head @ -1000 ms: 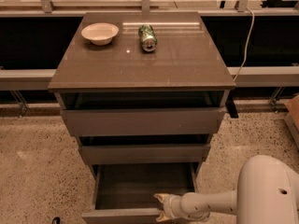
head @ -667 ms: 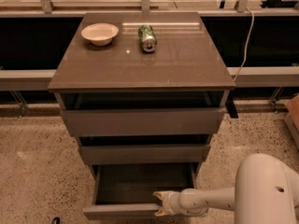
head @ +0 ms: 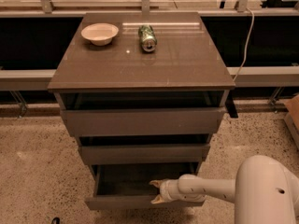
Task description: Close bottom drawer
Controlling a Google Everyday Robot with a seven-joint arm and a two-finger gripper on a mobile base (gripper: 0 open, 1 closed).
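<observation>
The bottom drawer (head: 122, 202) of the grey-brown cabinet is pulled out, and its shallow box (head: 126, 181) is open to view. My gripper (head: 154, 192) is at the drawer's front panel, right of its middle, on the end of my white arm (head: 205, 189), which reaches in from the lower right. Its two tan fingertips (head: 153, 184) are spread apart, one over the drawer's inside and one at the front panel's top edge. They hold nothing.
The middle drawer (head: 142, 154) and the top drawer (head: 140, 121) each stand slightly out. A white bowl (head: 99, 33) and a green can (head: 147, 38) lying on its side are on the cabinet top (head: 177, 64). A cardboard box (head: 293, 115) stands at the right edge. The floor is speckled.
The bottom drawer's front panel has moved back towards the cabinet, and my gripper has moved back with it.
</observation>
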